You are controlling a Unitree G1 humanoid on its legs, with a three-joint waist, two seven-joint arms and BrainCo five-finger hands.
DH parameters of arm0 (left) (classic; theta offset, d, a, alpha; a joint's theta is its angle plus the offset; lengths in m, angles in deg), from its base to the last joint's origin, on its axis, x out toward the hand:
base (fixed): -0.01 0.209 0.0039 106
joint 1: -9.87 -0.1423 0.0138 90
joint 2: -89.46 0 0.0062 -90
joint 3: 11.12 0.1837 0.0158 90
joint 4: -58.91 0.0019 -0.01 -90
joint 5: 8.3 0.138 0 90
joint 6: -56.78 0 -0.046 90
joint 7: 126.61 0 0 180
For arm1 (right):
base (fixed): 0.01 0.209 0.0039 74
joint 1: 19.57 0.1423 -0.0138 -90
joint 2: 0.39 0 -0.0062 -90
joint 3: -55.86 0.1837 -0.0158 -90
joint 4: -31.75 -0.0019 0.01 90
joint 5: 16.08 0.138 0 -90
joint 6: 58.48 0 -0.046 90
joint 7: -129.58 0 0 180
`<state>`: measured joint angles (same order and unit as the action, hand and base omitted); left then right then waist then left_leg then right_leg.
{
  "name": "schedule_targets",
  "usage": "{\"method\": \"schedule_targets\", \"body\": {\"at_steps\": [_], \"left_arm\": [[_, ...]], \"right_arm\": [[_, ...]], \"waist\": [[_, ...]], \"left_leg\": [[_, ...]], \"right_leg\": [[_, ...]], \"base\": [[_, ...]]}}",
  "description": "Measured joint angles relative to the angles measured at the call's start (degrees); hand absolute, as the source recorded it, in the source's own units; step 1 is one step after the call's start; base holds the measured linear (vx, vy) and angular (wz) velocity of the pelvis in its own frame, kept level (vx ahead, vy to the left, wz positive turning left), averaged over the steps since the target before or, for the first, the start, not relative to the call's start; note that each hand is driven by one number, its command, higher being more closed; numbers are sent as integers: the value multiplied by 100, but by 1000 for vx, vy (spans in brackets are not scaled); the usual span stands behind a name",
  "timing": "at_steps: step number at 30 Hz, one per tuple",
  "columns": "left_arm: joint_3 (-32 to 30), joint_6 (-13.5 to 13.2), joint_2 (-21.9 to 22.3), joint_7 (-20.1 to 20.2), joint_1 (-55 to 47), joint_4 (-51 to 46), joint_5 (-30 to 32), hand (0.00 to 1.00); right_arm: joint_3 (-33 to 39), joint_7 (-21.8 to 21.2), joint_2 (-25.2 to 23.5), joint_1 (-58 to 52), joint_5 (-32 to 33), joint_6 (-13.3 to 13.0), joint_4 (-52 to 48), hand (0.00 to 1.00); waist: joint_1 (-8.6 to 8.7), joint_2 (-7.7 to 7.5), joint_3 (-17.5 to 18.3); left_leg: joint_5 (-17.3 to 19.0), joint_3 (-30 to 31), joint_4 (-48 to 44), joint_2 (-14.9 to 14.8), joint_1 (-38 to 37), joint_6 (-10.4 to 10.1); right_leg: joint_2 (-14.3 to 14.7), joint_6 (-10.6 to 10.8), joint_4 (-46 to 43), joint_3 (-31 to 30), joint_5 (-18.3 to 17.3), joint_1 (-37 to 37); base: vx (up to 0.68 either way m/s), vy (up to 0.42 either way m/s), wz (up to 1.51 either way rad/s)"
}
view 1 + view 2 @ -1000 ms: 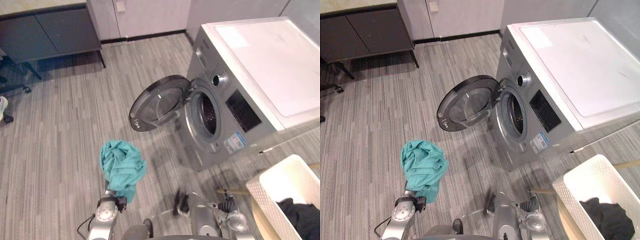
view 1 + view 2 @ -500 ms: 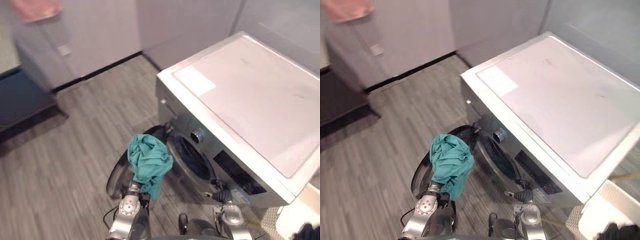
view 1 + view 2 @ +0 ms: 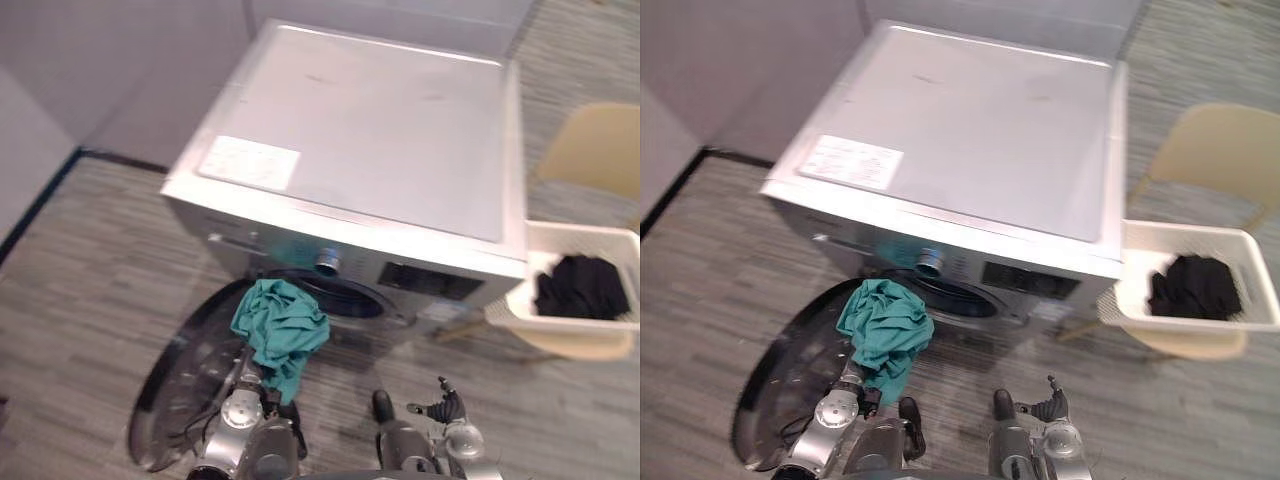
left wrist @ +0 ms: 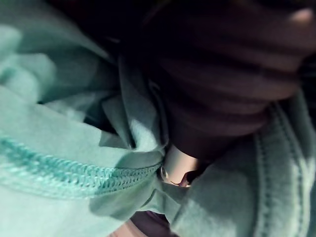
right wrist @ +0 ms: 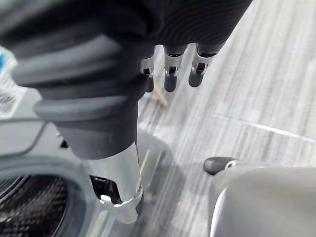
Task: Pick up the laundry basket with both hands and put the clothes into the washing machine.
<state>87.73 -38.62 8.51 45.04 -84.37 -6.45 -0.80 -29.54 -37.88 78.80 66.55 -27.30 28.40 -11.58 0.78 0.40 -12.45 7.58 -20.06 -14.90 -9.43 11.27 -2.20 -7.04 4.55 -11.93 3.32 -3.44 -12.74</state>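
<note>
Right hand just dangling loose, silver dark-tipped fingers holding nothing, grey striped plank floor past them, silver washing machine with its dark perforated drum by the thumb.

The grey striped floor has a big washing machine standing on it. Just beside the machine stands a pale chair, with a white basket on its seat.

Grey plank floor, pale walls, a beige chair at right.
</note>
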Motion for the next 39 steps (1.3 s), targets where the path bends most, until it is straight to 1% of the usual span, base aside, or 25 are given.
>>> {"method": "schedule_targets", "body": {"at_steps": [1, 3, 4, 5, 7, 8, 10, 11, 12, 13, 14, 16, 17, 19, 21, 24, 25, 28, 29, 30, 31, 33, 37, 38, 39], "left_arm": [[-6, -5, 53, -18, 44, -20, 4, 100], [-87, -14, 54, -55, 37, -90, 4, 100], [-212, -12, 70, -58, 75, -211, 4, 100], [-237, -11, 89, -71, 102, -256, -15, 100], [-282, -10, 222, -229, 166, -535, -122, 100], [-289, -9, 241, -289, 168, -636, -174, 100], [-291, -12, 233, -421, 217, -949, -298, 100], [-300, -16, 256, -511, 423, -1074, -352, 100], [-314, -18, 254, -597, 695, -1086, -395, 100], [-338, -14, 251, -639, 850, -1084, -432, 100], [-412, -6, 279, -751, 1202, -1083, -466, 100], [-458, 0, 343, -899, 1518, -1087, -467, 100], [-469, 8, 346, -993, 1766, -1089, -466, 100], [-475, 24, 346, -1108, 2076, -1125, -463, 100], [-476, 62, 339, -1277, 2579, -1239, -459, 100], [-550, 153, 194, -1533, 3293, -1305, -456, 100], [-564, 181, 154, -1572, 3431, -1305, -455, 100], [-666, 276, -145, -1740, 4126, -1304, -455, 100], [-677, 296, -272, -1831, 4370, -1298, -452, 100], [-673, 312, -354, -1849, 4509, -1291, -452, 100], [-654, 356, -477, -1906, 4886, -1276, -451, 100], [-627, 365, -585, -1983, 5299, -1181, -441, 100], [-226, 456, -832, -2083, 6520, -526, -128, 100], [-159, 499, -862, -2084, 6831, -348, -8, 0], [-129, 509, -898, -2080, 7153, -139, -7, 0]], "right_arm": [[4, 3, 86, -56, 0, 2, 20, 0], [0, 5, 144, -39, 1, -2, 28, 0], [-10, 6, 148, 67, 2, -17, 5, 0], [-12, 10, 145, 109, 6, -16, -24, 0], [-25, 153, 164, 214, 55, -30, -251, 0], [-42, 185, 160, 256, 63, -29, -339, 0], [-135, 255, 146, 374, 69, -27, -669, 0], [-135, 310, 153, 496, 96, -31, -920, 0], [-157, 384, 133, 625, 127, -23, -1088, 0], [-191, 402, 130, 695, 147, -15, -1179, 0], [-239, 445, 128, 831, 171, -12, -1421, 0], [-231, 587, 121, 913, 228, 8, -1680, 0], [-213, 650, 95, 1002, 294, 57, -1876, 0], [-212, 746, 50, 1099, 394, 103, -2143, 0], [-70, 888, -54, 1129, 536, 22, -2736, 0], [25, 997, -125, 1370, 736, -137, -3039, 0], [44, 1012, -133, 1376, 766, -177, -3130, 0], [60, 1031, -149, 1390, 841, -322, -3510, 0], [76, 1028, -152, 1395, 842, -342, -3608, 0], [104, 1025, -160, 1395, 842, -369, -3641, 0], [151, 1023, -167, 1399, 846, -466, -3689, 0], [167, 999, -155, 1412, 845, -534, -3689, 0], [235, 976, -147, 1524, 845, -576, -3669, 0], [231, 971, -144, 1554, 845, -614, -3669, 0], [226, 969, -151, 1587, 845, -654, -3658, 0]], "waist": [[12, 84, 5], [-8, 143, -39], [-47, 157, -192], [-72, 150, -259], [-176, 198, -497], [-193, 185, -559], [-165, 117, -684], [-168, 125, -837], [-166, 31, -988], [-167, -41, -1099], [-172, -149, -1299], [-169, -160, -1324], [-169, -161, -1426], [-154, -163, -1602], [-144, -187, -1632], [-144, -316, -1746], [-142, -322, -1749], [-76, -470, -1823], [-37, -483, -1830], [-19, -497, -1830], [26, -561, -1858], [27, -566, -1858], [101, -607, -1856], [138, -617, -1860], [164, -654, -1877]], "left_leg": [[19, 9, -6, 3, -29, -28], [38, -34, -237, -141, -49, -58], [123, 36, -833, -333, 105, -76], [124, 133, -1146, -387, 224, -74], [140, 853, -2069, -462, 660, -58], [181, 950, -2194, -464, 748, -58], [519, 1018, -2531, -512, 1071, -248], [981, 1039, -2763, -604, 1374, -291], [1240, 1052, -3038, -651, 1746, -295], [1288, 1063, -3223, -658, 1916, -269], [1448, 1092, -3719, -675, 2439, -238], [1597, 1228, -4296, -779, 3210, -207], [1692, 1294, -4700, -859, 3692, -183], [1774, 1409, -5120, -870, 4197, -162], [1922, 1575, -5820, -908, 5098, -104], [2092, 1812, -6674, -953, 5940, -89], [2126, 1878, -6841, -953, 6092, -87], [2291, 2076, -7495, -939, 6594, -75], [2336, 2179, -7684, -927, 6754, -85], [2344, 2203, -7749, -906, 6821, -92], [2349, 2217, -7827, -821, 6909, -104], [2359, 2302, -7909, -809, 7012, -125], [2348, 2368, -7954, -745, 7194, -148], [2345, 2373, -7958, -738, 7234, -144], [2329, 2372, -7963, -739, 7261, -112]], "right_leg": [[51, 7, 5, -55, 6, 16], [151, -19, -50, -112, -40, 39], [232, -32, -372, -157, -185, -13], [244, -39, -536, -156, -220, -64], [302, -89, -1149, -135, -361, -314], [304, -119, -1373, -151, -424, -463], [309, -113, -2046, -197, -739, -1051], [357, -118, -2597, -197, -959, -1560], [346, -115, -3072, -234, -1093, -2043], [318, -98, -3305, -270, -1167, -2265], [297, -85, -3774, -332, -1320, -2806], [306, -119, -4237, -334, -1362, -3534], [311, -111, -4556, -338, -1379, -3990], [308, -100, -4902, -350, -1399, -4458], [299, -73, -5548, -375, -1502, -5304], [302, -59, -6379, -401, -1658, -6091], [301, -63, -6534, -400, -1707, -6218], [285, -27, -7221, -425, -1904, -6684], [272, -35, -7397, -414, -1962, -6790], [256, -34, -7475, -406, -1988, -6849], [182, 5, -7613, -406, -2054, -6943], [178, -17, -7681, -357, -2069, -6991], [110, -30, -7730, -313, -2076, -7120], [104, -27, -7727, -309, -2074, -7157], [107, -36, -7726, -309, -2068, -7189]], "base": [[43, 2, -12], [74, -53, -26], [48, -85, -24], [-1, -79, -25], [-75, -40, -28], [-90, -7, -27], [-127, -4, -22], [-229, -22, -16], [-233, -25, -13], [-277, -41, -9], [-303, -33, -12], [-280, -16, -14], [-203, 5, -14], [-199, 11, -6], [-157, -10, 1], [-133, -32, 2], [-71, -24, 6], [-46, -26, 8], [-37, -20, 10], [-40, -29, 23], [-31, -33, 22], [-29, -31, 12], [-3, -15, 7], [0, 0, 0], [37, -16, -3]]}}
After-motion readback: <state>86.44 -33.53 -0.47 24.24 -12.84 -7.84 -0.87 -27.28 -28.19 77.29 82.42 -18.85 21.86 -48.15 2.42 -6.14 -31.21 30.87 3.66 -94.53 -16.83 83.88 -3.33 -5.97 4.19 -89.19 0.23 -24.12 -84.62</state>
